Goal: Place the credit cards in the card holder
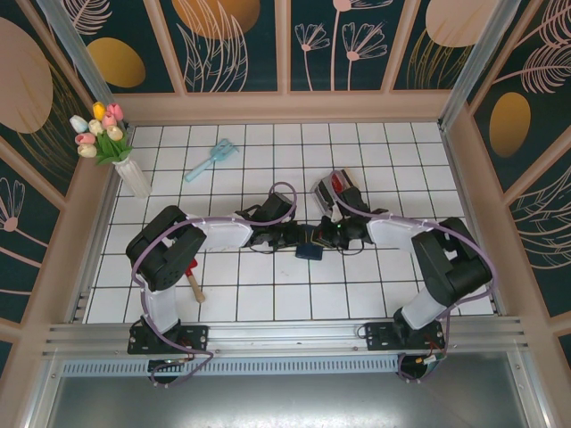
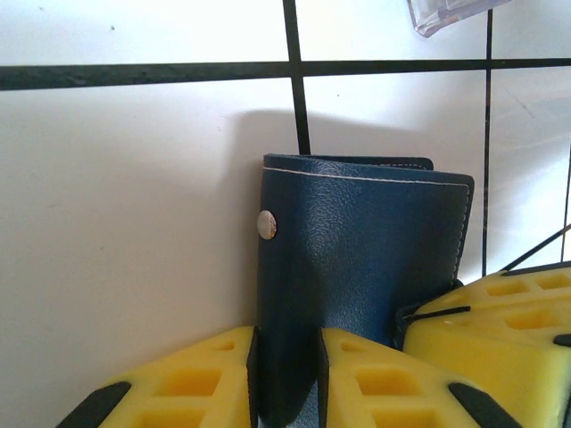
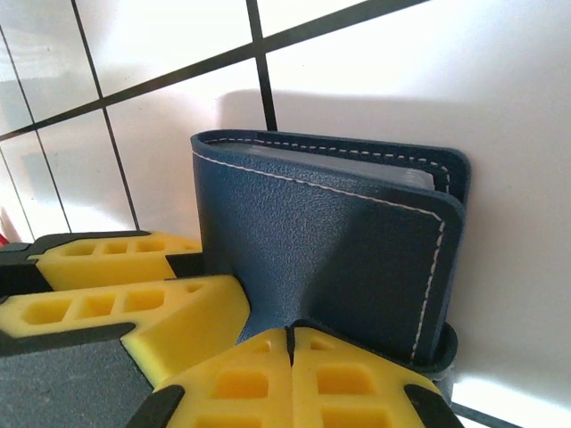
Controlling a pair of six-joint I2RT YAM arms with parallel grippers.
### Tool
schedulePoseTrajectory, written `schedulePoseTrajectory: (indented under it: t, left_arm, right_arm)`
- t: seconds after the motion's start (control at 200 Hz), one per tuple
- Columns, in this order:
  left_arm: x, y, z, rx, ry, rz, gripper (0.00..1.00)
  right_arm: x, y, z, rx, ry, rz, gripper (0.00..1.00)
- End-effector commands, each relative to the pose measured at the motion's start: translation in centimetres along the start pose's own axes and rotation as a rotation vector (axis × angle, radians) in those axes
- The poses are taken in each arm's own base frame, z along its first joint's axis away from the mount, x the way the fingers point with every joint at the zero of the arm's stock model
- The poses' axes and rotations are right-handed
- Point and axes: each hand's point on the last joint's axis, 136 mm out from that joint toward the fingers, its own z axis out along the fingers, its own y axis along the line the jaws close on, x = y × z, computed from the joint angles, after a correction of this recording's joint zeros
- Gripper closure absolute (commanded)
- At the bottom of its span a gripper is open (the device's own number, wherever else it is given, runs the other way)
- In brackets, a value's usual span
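Note:
The card holder [image 1: 310,252] is a navy-blue folding wallet [image 2: 366,250] with a metal snap [image 2: 266,224], lying mid-table between both arms. My left gripper [image 2: 287,374] is shut on its left fold, with the leather filling the gap between the pads. My right gripper [image 3: 290,357] is shut tight at the wallet's [image 3: 330,241] lower cover, and the leather puckers toward its tips. Its yellow fingers [image 2: 500,308] touch the wallet's right corner. Red and dark credit cards [image 1: 335,187] stand in a small clear rack [image 1: 326,194] just behind the right gripper.
A light-blue brush [image 1: 212,160] lies at the back left. A white vase of tulips [image 1: 132,176] stands at the left wall. A small wooden-handled tool [image 1: 195,287] lies by the left arm's base. The rack's clear corner [image 2: 446,13] sits just beyond the wallet.

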Motion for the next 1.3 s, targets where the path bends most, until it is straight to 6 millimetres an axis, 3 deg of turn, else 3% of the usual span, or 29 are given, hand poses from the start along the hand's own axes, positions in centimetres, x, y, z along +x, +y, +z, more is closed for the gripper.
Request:
schedulePoseTrajectory:
  t: [0.0, 0.115, 0.2, 0.245, 0.29, 0.385, 0.445, 0.54, 0.616, 0.646, 0.691, 0.761, 0.861, 0.966, 1.091, 1.196, 1.296]
  left_arm:
    - [0.5, 0.9, -0.1, -0.038, 0.012, -0.010, 0.75]
    - [-0.1, -0.5, -1.6, -0.001, -0.025, 0.002, 0.71]
    - [-1.6, -1.9, -3.6, 0.022, -0.104, 0.029, 0.65]
    - [-1.6, -1.3, -4.3, -0.001, -0.132, 0.034, 0.62]
    - [-2.6, -1.7, -6.1, -0.010, -0.200, 0.045, 0.57]
    - [-4.6, -1.4, -9.2, -0.061, -0.346, 0.063, 0.49]
    - [-6.0, 0.3, -11.6, -0.153, -0.465, 0.060, 0.43]
    - [-8.1, 4.4, -16.0, -0.325, -0.667, 0.031, 0.35]
    - [-9.7, 7.9, -20.1, -0.468, -0.827, 0.013, 0.22]
    - [-10.2, 9.6, -22.0, -0.538, -0.892, -0.010, 0.11]
    - [-10.7, 11.8, -24.5, -0.646, -0.977, -0.024, 0.03]
    - [-10.7, 14.2, -27.9, -0.815, -1.090, -0.019, 0.01]
    - [-10.2, 17.2, -31.2, -1.006, -1.163, -0.014, 0.01]
    - [-10.0, 20.1, -32.3, -1.034, -1.193, -0.012, 0.01]
    - [-10.6, 20.1, -33.6, -1.007, -1.285, 0.086, 0.02]
    - [-10.9, 22.0, -32.9, -0.993, -1.276, 0.125, 0.02]
    - [-11.4, 22.7, -32.0, -0.958, -1.284, 0.192, 0.02]
  right_arm:
    - [0.5, -3.3, -0.1, 0.193, 0.024, 0.004, 0.95]
    - [-3.4, 1.7, -3.2, 0.109, -0.110, -0.095, 0.64]
    - [-6.1, 3.2, -6.5, 0.120, -0.262, -0.131, 0.55]
    - [-7.4, 3.6, -8.6, 0.137, -0.354, -0.156, 0.51]
    - [-9.0, 2.9, -11.6, 0.218, -0.488, -0.151, 0.48]
    - [-12.0, -1.0, -18.9, 0.452, -0.806, -0.094, 0.36]
    - [-13.3, -3.5, -22.9, 0.580, -0.973, -0.069, 0.32]
    - [-14.7, -7.6, -26.0, 0.775, -1.136, -0.113, 0.31]
    - [-15.2, -10.4, -25.4, 0.834, -1.161, -0.177, 0.30]
    - [-15.4, -11.3, -25.0, 0.832, -1.158, -0.183, 0.28]
    - [-15.7, -12.7, -24.1, 0.808, -1.146, -0.180, 0.28]
    - [-15.9, -13.8, -23.5, 0.766, -1.160, -0.164, 0.27]
    - [-15.7, -13.2, -22.3, 0.613, -1.216, -0.260, 0.27]
    - [-15.0, -12.5, -21.8, 0.534, -1.285, -0.385, 0.27]
    - [-14.9, -11.5, -21.5, 0.471, -1.314, -0.467, 0.27]
    - [-15.1, -11.7, -20.5, 0.438, -1.316, -0.491, 0.27]
    - [-15.3, -13.3, -20.5, 0.456, -1.317, -0.421, 0.27]
